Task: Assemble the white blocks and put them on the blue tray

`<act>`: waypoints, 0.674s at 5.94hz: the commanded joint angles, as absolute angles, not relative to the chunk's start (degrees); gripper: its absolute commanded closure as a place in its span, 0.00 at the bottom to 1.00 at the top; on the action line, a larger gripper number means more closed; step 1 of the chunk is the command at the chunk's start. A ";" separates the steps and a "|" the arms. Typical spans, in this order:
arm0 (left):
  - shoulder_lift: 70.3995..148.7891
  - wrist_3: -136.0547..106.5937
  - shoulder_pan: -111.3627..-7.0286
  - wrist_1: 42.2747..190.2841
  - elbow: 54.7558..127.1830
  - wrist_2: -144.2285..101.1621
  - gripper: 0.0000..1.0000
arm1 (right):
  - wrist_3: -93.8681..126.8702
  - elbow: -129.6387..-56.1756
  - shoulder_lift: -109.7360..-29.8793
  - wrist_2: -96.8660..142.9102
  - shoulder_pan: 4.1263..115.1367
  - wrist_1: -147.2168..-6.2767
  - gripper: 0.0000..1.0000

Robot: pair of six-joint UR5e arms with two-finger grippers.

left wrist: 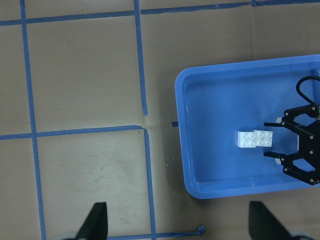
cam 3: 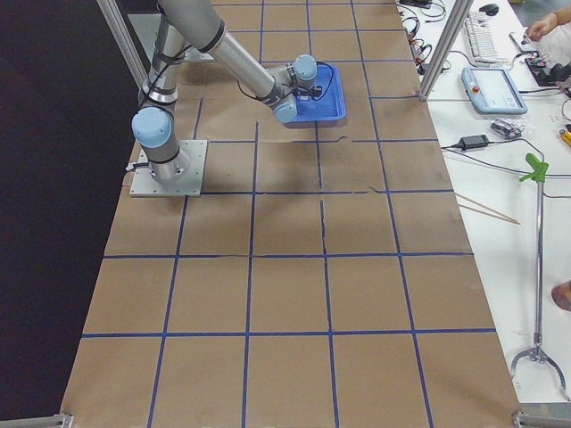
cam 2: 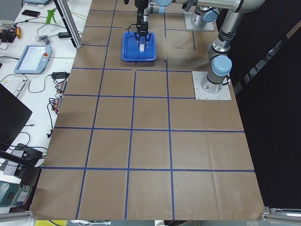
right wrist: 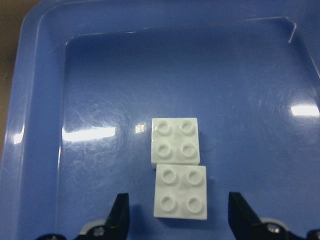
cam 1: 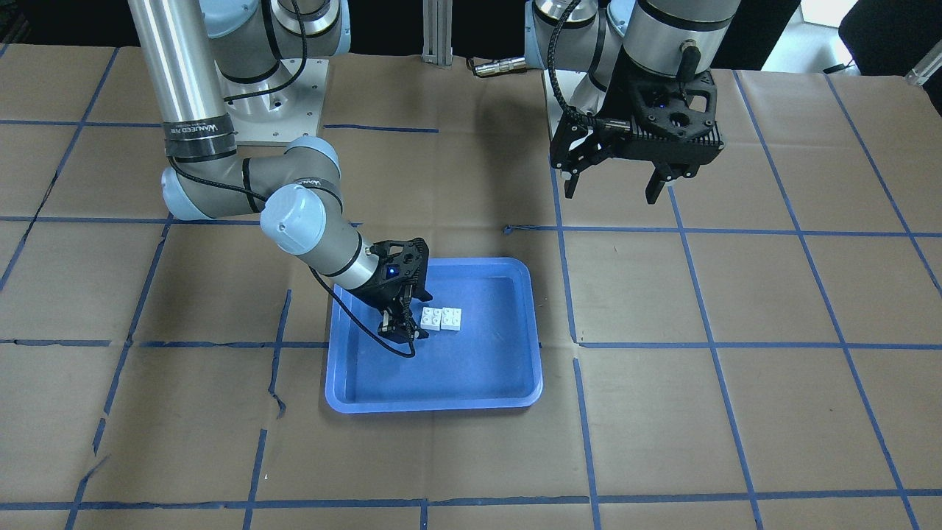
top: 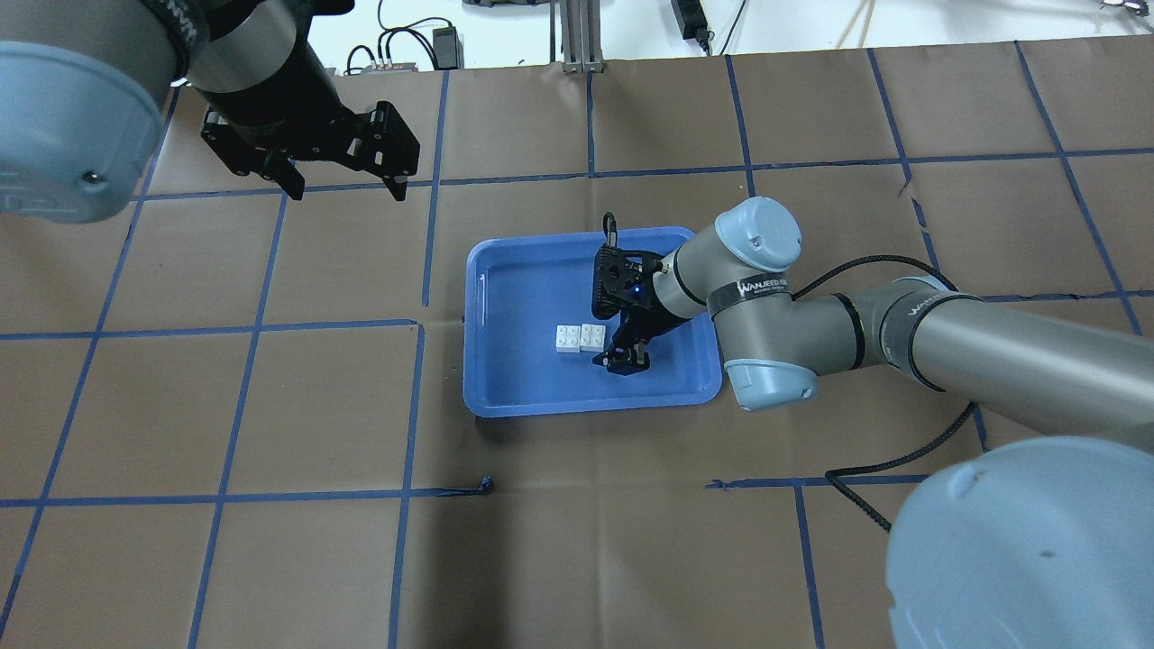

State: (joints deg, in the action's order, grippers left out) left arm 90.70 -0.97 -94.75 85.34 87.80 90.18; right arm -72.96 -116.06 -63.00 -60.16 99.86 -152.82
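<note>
The two white blocks (cam 1: 441, 319) lie side by side, studs up and touching, inside the blue tray (cam 1: 478, 372). They also show in the overhead view (top: 581, 338), the left wrist view (left wrist: 256, 139) and the right wrist view (right wrist: 177, 165). My right gripper (cam 1: 403, 329) is open low in the tray. Its fingers (right wrist: 120, 212) straddle the nearer block without touching it. My left gripper (top: 347, 187) is open and empty. It hangs high over the bare table, well away from the tray (top: 532, 270).
Brown paper with blue tape grid lines (top: 424, 252) covers the table. The right arm's wrist (top: 766, 306) and cable (top: 902, 451) lie over the tray's robot-right side. Desks with equipment (cam 3: 495, 89) stand beyond the table's far edge.
</note>
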 commanded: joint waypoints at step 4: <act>90.70 -0.97 -94.75 85.34 87.80 90.18 0.02 | -46.53 -112.17 -76.60 -75.53 97.31 -132.30 0.00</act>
